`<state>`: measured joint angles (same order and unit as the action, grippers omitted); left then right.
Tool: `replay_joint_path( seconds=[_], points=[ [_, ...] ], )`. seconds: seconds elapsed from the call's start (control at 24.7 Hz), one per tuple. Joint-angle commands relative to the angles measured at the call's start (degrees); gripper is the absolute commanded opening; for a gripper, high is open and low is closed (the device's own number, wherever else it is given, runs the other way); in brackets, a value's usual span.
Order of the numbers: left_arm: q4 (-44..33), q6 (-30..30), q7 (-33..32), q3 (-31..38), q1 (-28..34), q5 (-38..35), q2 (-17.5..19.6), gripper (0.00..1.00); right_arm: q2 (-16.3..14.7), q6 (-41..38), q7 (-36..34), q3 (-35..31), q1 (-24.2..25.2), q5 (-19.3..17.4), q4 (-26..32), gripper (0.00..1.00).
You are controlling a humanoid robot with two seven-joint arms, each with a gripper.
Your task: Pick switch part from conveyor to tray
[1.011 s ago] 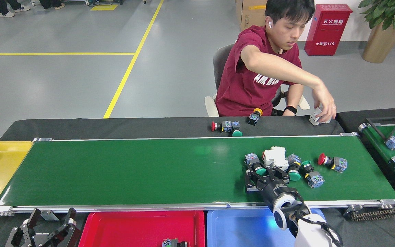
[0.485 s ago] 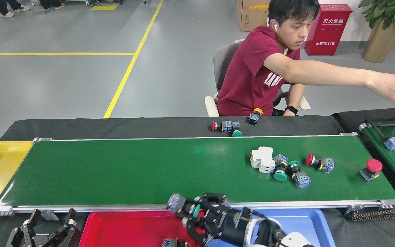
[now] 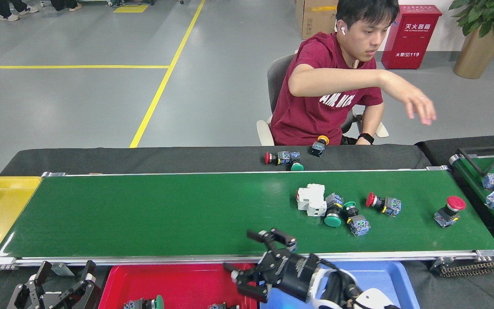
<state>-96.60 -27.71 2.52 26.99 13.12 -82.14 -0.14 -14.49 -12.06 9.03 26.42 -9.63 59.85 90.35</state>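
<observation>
Right gripper (image 3: 257, 257) hangs over the red tray (image 3: 178, 281), fingers spread and empty; left gripper (image 3: 56, 292) rests apart, idle. Switches (image 3: 343, 212) lie clustered on the conveyor (image 3: 144, 214) beside a white breaker (image 3: 311, 199); one red-capped switch (image 3: 449, 210) lies well apart. Judged light, rigid, round-capped, so liable to roll: grip the square blue body. Belt left of the cluster is open; near rail borders both trays.
</observation>
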Motion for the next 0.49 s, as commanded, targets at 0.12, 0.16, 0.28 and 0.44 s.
replay_joint_path(
  seconds=[0.12, 0.16, 0.28, 0.44],
  points=[
    [-0.60, -0.06, 0.20, 0.08, 0.16, 0.13, 0.50, 1.00, -4.67, 23.57, -18.08, -4.09, 9.72, -0.26, 4.31, 0.95],
    [-0.60, -0.06, 0.20, 0.08, 0.24, 0.13, 0.58, 1.00, -4.67, 27.79, -19.31, -4.53, 11.48, -0.34, 5.37, 0.96],
    [-0.60, -0.06, 0.20, 0.34, 0.33, 0.13, 0.50, 1.00, -5.20, 34.47, -20.10, -4.97, 17.81, -0.26, 9.50, 0.97],
    [-0.60, -0.06, 0.29, 0.78, 0.51, 0.22, 0.50, 1.00, -5.28, 34.47, -22.65, -4.97, 22.46, -0.26, 10.20, 0.97]
  ],
)
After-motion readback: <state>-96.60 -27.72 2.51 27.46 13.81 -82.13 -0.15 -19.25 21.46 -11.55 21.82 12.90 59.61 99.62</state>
